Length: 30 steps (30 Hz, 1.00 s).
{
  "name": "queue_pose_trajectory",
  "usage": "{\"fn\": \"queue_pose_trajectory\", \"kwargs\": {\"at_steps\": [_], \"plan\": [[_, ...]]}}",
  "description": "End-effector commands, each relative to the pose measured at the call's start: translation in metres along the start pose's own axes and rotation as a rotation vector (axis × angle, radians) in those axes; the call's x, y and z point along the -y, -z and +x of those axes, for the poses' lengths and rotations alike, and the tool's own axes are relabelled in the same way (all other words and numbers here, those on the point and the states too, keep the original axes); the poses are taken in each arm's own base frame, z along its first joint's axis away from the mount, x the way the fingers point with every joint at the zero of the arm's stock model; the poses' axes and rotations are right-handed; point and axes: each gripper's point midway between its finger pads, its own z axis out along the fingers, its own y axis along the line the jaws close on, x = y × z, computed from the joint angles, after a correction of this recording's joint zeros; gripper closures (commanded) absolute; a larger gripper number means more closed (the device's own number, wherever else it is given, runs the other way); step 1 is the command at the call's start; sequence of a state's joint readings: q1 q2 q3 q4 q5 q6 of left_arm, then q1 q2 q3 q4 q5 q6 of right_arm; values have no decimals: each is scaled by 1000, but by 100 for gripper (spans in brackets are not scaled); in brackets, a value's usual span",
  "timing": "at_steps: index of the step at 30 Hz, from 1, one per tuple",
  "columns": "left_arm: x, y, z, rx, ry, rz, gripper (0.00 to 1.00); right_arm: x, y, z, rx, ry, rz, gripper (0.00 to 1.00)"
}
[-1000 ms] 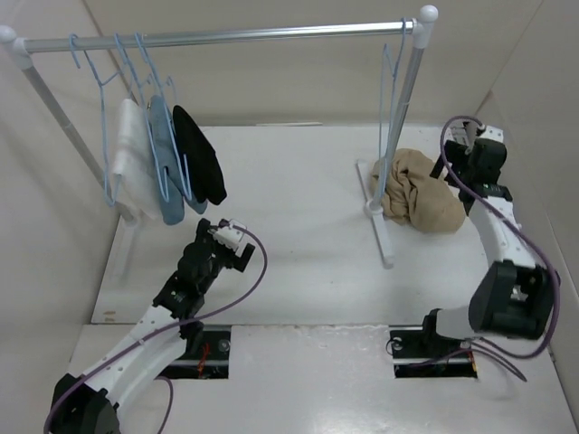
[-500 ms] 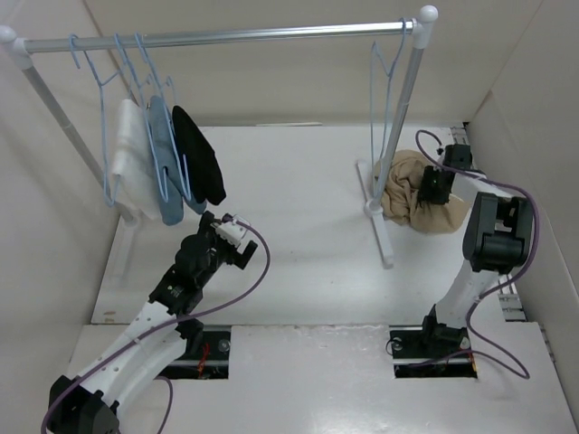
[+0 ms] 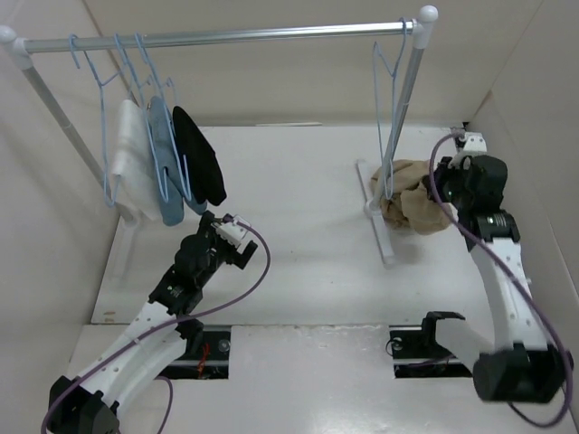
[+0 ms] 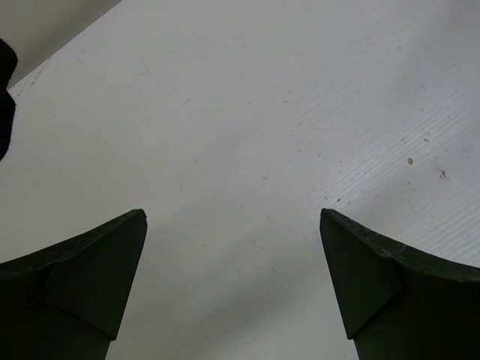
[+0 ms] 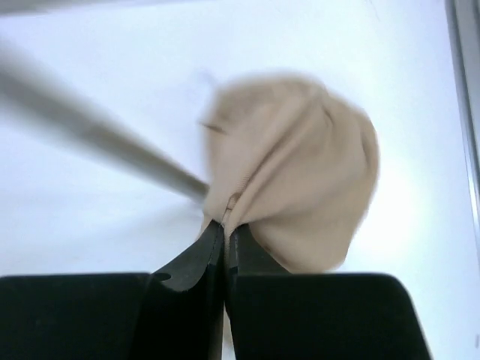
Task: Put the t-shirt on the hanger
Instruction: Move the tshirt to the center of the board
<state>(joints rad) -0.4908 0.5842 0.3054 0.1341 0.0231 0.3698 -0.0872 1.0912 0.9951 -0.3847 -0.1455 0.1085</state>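
- Fabric of the tan short-sleeved cotton t-shirt (image 3: 409,197) looks soft, light and limp. I judge it will sag and bunch from any single pinch instead of holding a shape.
- It lies crumpled in a mound on the white table (image 3: 298,194), right of centre in the top view. It sits against the foot of the rack post (image 3: 414,63) and below the thin light-blue wire hanger (image 3: 387,127), which hangs from the silver rail (image 3: 226,36) at upper right.
- Best hold, in my judgement: the neck hem or a shoulder seam, so the opening can spread over the wire. Neither can be made out in the heap.
- Right gripper (image 5: 225,229): jaws pressed together, pinching a fold at the mound's edge.
- Left gripper (image 4: 232,247): spread wide, holding nothing, above bare table at lower left of the top view.
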Motion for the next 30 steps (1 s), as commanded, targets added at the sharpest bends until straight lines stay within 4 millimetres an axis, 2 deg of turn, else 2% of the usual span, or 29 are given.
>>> {"fn": "queue_pose_trajectory", "kwargs": {"at_steps": [1,2,3,4,6,7,8,10,12,13,16,18,20,25,30], "plan": [[-4,-2,-21,86,11,-14,0,-67,70,-31,204,204,-267,100],[-3,-4,-21,87,10,-5,0,-87,90,-34,246,253,-368,100],[-2,-4,-21,88,10,-5,0,-95,105,-37,288,287,-406,100],[-1,-6,-22,89,1,6,0,-104,138,-55,396,325,-435,100],[0,-8,-27,98,0,18,0,-106,163,-66,462,360,-433,100],[0,-9,-28,95,0,18,0,-108,183,-76,512,385,-431,100],[0,-9,-31,108,-9,25,1,-106,185,-74,498,418,-421,100],[-1,-9,-36,117,-10,22,1,-120,201,-73,508,478,-502,100],[0,-9,-36,120,-10,31,2,-139,227,-85,553,532,-603,100],[-1,-8,-41,130,-10,28,2,-156,249,-96,595,575,-698,100],[0,-8,-42,133,-11,36,2,-178,283,-110,645,641,-833,100],[-1,-8,-46,142,-11,34,2,-190,308,-126,707,696,-895,100],[-1,-8,-46,142,-11,34,2,-204,330,-121,719,744,-1027,100],[-1,-6,-48,142,-2,34,2,-224,368,-125,722,764,-1276,100],[-3,-5,-48,139,-1,25,2,-229,390,-127,775,822,-1322,100]]}}
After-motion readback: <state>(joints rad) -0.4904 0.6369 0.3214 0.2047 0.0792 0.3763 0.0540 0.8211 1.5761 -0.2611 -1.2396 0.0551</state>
